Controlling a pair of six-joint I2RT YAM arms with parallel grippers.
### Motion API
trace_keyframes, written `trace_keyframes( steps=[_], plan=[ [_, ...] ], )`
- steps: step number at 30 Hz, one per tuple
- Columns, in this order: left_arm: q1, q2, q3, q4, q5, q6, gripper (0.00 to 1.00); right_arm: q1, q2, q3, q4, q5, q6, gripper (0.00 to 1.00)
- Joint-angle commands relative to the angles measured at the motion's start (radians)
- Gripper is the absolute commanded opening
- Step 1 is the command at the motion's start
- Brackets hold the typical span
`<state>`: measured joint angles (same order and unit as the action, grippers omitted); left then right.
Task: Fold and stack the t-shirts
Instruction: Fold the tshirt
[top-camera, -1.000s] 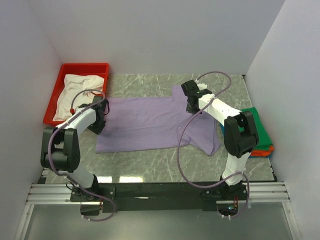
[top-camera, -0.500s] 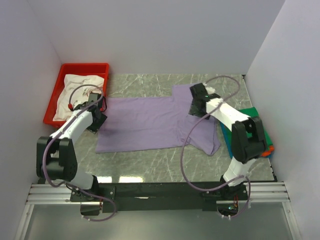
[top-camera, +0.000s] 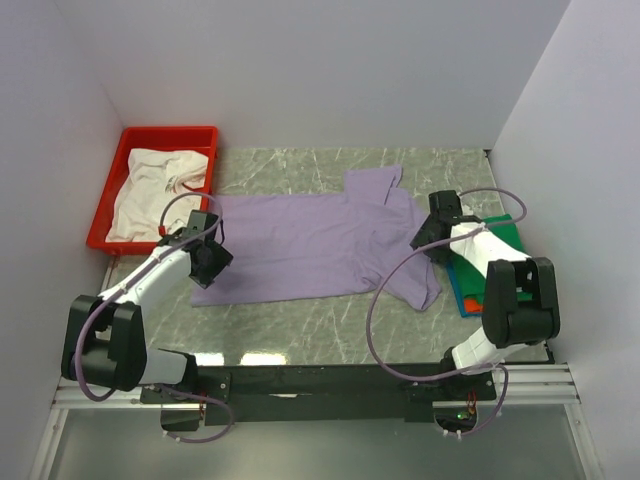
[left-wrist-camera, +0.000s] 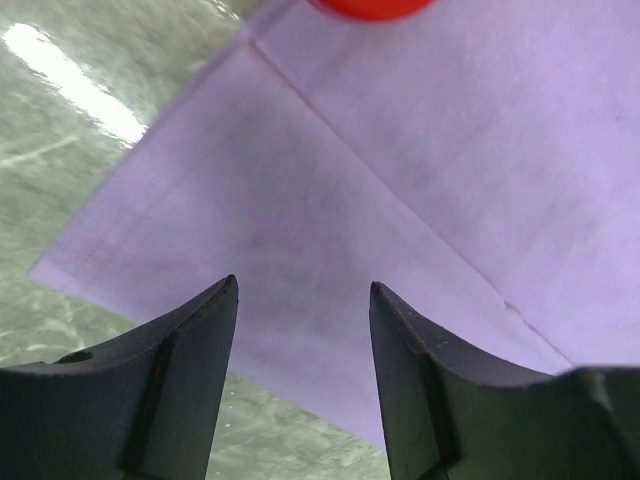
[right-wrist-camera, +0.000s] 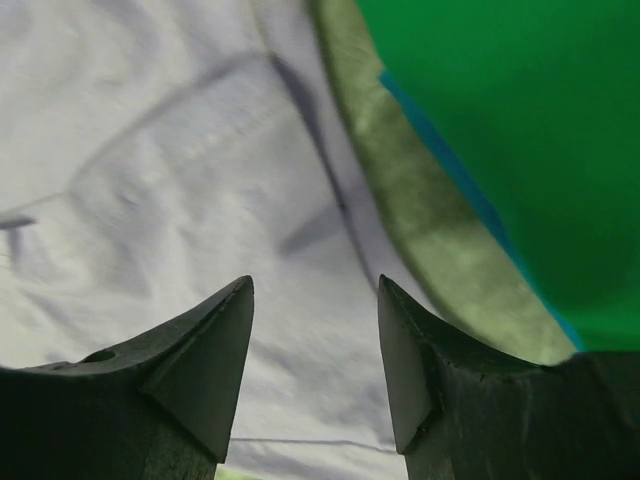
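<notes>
A large lavender t-shirt (top-camera: 300, 245) lies spread flat across the marble table. My left gripper (top-camera: 212, 262) hovers open over its near-left corner, and the wrist view shows the empty gripper (left-wrist-camera: 303, 290) above the shirt's hem (left-wrist-camera: 330, 180). My right gripper (top-camera: 424, 240) is open over the right sleeve, beside the folded stack topped by a green t-shirt (top-camera: 510, 232). Its wrist view shows the open gripper (right-wrist-camera: 315, 290) over pale cloth (right-wrist-camera: 150, 180), with the green t-shirt (right-wrist-camera: 500, 110) and a blue edge (right-wrist-camera: 450, 165) to the right. A crumpled white t-shirt (top-camera: 150, 190) lies in the red tray.
The red tray (top-camera: 170, 134) stands at the back left against the wall. White walls close in the left, back and right. The folded stack sits by the right wall under my right arm. Bare marble table (top-camera: 300, 320) runs along the near edge.
Both grippers went from shut to open. The left one moved nearer, to the shirt's left corner; the right one moved right to the sleeve by the stack.
</notes>
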<state>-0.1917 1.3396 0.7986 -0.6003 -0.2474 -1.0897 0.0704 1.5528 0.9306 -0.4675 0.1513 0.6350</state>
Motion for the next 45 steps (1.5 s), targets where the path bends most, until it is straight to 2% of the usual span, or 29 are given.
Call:
trace_keyframes(
  steps=[1, 8, 16, 22, 26, 32, 36, 45],
  plan=[
    [-0.006, -0.003, -0.015, 0.080, 0.040, 0.025, 0.60, -0.009, 0.041, 0.046, 0.067, -0.042, 0.023, 0.59],
    [-0.009, 0.016, -0.048, 0.092, 0.034, 0.011, 0.60, -0.011, 0.029, 0.007, 0.050, -0.012, 0.075, 0.57],
    [-0.008, 0.043, -0.067, 0.112, 0.019, -0.021, 0.60, -0.009, -0.212, -0.144, -0.002, 0.004, 0.107, 0.57],
    [-0.008, 0.059, -0.078, 0.134, 0.025, -0.038, 0.60, -0.012, -0.267, -0.228, 0.020, -0.052, 0.135, 0.58],
    [-0.009, 0.059, -0.082, 0.140, 0.030, -0.038, 0.59, -0.035, -0.228, -0.155, 0.079, -0.093, 0.106, 0.56],
    [-0.008, 0.062, -0.084, 0.142, 0.022, -0.039, 0.59, -0.050, -0.065, 0.063, 0.052, -0.062, 0.088, 0.54],
    [-0.009, 0.073, -0.085, 0.151, 0.022, -0.039, 0.59, -0.049, 0.042, 0.154, 0.033, -0.128, 0.101, 0.54],
    [-0.008, 0.089, -0.078, 0.149, 0.023, -0.041, 0.59, 0.083, 0.207, 0.307, -0.031, -0.061, 0.163, 0.60]
  ],
)
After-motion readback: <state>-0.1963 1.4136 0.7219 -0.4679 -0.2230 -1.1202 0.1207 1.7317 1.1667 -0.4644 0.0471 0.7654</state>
